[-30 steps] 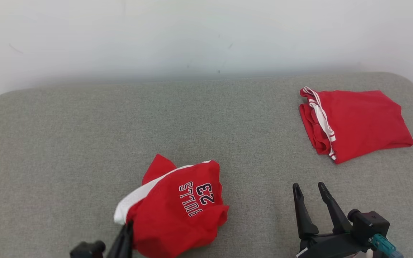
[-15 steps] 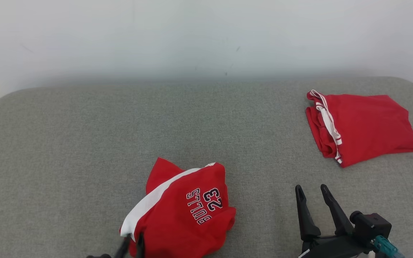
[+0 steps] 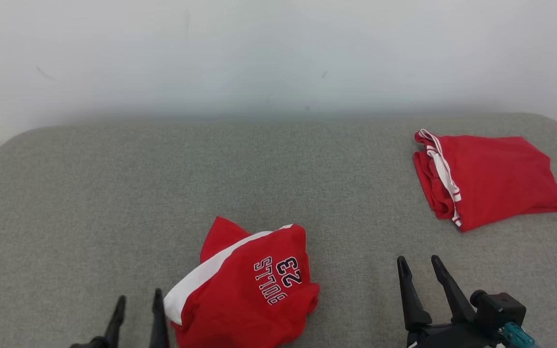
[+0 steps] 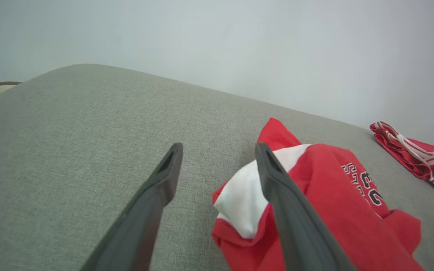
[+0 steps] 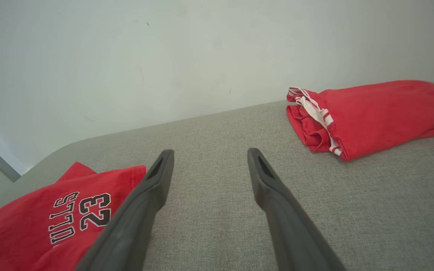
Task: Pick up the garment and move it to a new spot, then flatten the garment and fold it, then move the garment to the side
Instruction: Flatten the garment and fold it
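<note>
Just released, the red garment [image 3: 249,290] printed "BULLS 23" lies in a crumpled heap at the near middle of the grey cushion [image 3: 114,193]. Its white panel is turned toward the left gripper [image 3: 139,296], which a second ago was pinched shut on the cloth's near-left edge. That gripper now stands with its two dark fingers spread just beside the heap; whether the nearer finger brushes the cloth cannot be told. The left wrist view agrees: fingers parted, nothing between them, the white panel lying behind the finger on that view's right. The right gripper [image 3: 418,261], open now as it was a second ago, waits over bare cushion to the right of the heap, holding nothing. A second red piece [image 3: 491,179], already folded with its white-striped band on the left, sits well apart at the far right, near the pale wall [image 3: 259,48]. The slight slide of the whole scene in the head view is the camera's, not the cloth's. The let-go suggests the carry to a new spot is done, leaving flattening, folding and setting aside. The next move will likely need both grippers to find opposite edges and draw the cloth flat, and tucked-under layers may hide those edges.
</note>
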Tool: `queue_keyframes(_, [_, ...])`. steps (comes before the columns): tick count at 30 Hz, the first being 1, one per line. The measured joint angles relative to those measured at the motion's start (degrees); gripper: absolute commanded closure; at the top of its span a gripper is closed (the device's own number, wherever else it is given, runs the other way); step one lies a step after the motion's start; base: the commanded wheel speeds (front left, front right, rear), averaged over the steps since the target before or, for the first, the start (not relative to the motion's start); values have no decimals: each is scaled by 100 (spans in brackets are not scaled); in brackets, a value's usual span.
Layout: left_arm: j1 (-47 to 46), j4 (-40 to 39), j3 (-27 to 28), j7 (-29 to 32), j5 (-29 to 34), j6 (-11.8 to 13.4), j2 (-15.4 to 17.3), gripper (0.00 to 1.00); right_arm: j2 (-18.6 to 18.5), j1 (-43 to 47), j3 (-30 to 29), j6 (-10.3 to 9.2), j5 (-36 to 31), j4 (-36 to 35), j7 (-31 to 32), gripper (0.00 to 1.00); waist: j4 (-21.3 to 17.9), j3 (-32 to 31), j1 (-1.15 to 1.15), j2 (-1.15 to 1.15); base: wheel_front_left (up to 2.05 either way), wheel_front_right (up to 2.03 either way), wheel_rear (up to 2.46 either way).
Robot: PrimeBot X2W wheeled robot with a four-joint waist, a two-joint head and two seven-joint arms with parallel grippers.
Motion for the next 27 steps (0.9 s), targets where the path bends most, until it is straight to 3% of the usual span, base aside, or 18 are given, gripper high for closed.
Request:
queue_keyframes(6, [173, -421, 623, -24, 345, 82, -107, 0, -1, 105, -49, 0, -3, -2, 52, 0, 36, -61, 0, 0, 0, 0, 0])
queue_keyframes(14, [434, -491, 961, -24, 619, -174, -298, 0, -1, 97, 91, 0, 1, 157, 260, 0, 158, -91, 0, 0, 0, 0, 0])
queue_keyframes(27, [247, -302, 1018, -25, 895, -624, -621, 0, -24, -1672, 742, 0, 570, 1842, 658, 0, 544, 77, 0, 0, 0, 0, 0])
